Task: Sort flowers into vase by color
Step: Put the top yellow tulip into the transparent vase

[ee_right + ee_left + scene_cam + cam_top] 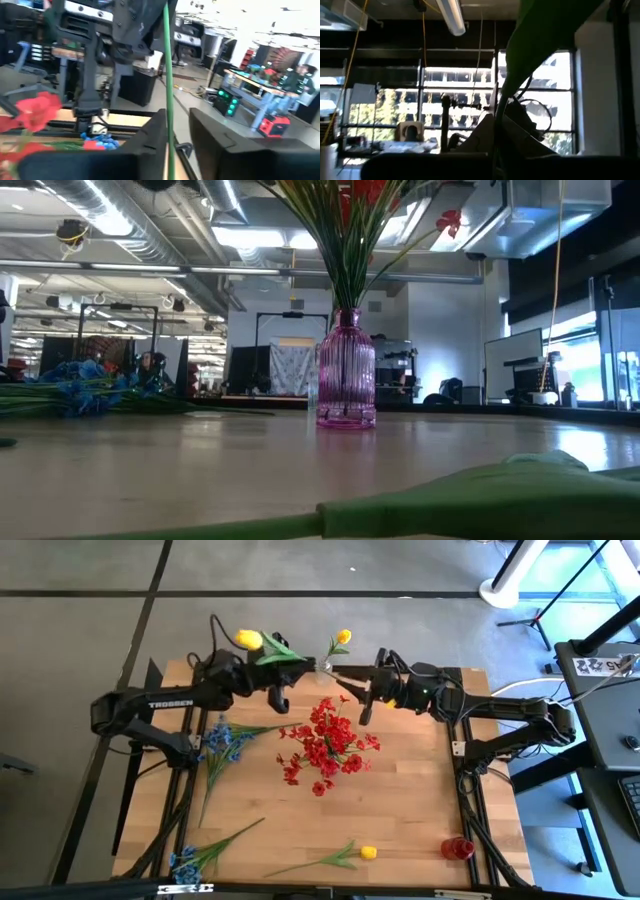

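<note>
- The left gripper (278,700) is over the back of the wooden surface (400,810). A yellow tulip (248,639) is held in it, its leaf (545,30) filling the left wrist view. Its fingers are shut on the stem.
- The right gripper (362,705) faces it from the other side. Its fingers (150,135) are opening around a thin green stem (169,90) that runs up between them; a second yellow tulip (343,637) shows just beyond.
- Red flowers (325,745) stand bunched in a pink ribbed glass vase (346,370) in the middle of the surface.
- Blue flowers (225,743) lie loose on the left side, and a second blue stem (195,858) lies near the front left corner.
- A third yellow tulip (350,855) lies near the front edge, well apart from the vase.
- A small red object (458,848) sits by the front right corner; what it is cannot be made out.
</note>
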Tool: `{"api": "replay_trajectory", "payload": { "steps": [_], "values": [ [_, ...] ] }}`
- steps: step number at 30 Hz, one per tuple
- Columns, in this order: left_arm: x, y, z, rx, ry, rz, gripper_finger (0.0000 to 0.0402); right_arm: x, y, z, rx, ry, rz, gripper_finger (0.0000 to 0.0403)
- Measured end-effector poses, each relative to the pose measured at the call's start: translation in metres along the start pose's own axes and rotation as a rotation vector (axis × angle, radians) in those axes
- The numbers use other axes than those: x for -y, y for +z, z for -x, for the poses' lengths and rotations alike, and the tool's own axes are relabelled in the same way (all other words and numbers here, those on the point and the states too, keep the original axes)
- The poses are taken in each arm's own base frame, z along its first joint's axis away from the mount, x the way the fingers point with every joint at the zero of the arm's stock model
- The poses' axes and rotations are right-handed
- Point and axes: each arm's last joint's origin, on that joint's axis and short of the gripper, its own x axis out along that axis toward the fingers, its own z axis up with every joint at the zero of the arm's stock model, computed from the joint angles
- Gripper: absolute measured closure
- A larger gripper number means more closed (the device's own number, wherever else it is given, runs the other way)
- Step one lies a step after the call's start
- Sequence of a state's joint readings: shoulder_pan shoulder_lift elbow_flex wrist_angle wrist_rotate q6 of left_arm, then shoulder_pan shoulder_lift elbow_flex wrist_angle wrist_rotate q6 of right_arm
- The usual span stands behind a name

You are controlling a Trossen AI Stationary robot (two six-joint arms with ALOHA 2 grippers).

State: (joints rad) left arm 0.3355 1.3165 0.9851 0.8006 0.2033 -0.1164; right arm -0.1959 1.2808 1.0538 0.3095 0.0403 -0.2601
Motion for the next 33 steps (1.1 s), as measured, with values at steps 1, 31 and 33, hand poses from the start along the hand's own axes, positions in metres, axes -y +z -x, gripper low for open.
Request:
{"api": "replay_trajectory", "payload": {
  "steps": [1, 31, 33],
  "values": [
    [-0.001, 0.004, -0.003, -0.029, 0.016, -0.017, 0.0397, 0.001, 0.001, 0.001, -0.001, -0.012, -0.007, 0.0305],
    [-0.196, -0.059, 0.048, -0.403, 0.301, -0.009, 0.0397, -0.018, 0.014, 0.068, -0.27, -0.118, -0.229, 0.0159],
    [-0.2, -0.068, 0.049, -0.409, 0.274, -0.023, 0.0396, -0.024, 0.015, 0.069, -0.271, -0.136, -0.22, 0.0159]
  ]
}}
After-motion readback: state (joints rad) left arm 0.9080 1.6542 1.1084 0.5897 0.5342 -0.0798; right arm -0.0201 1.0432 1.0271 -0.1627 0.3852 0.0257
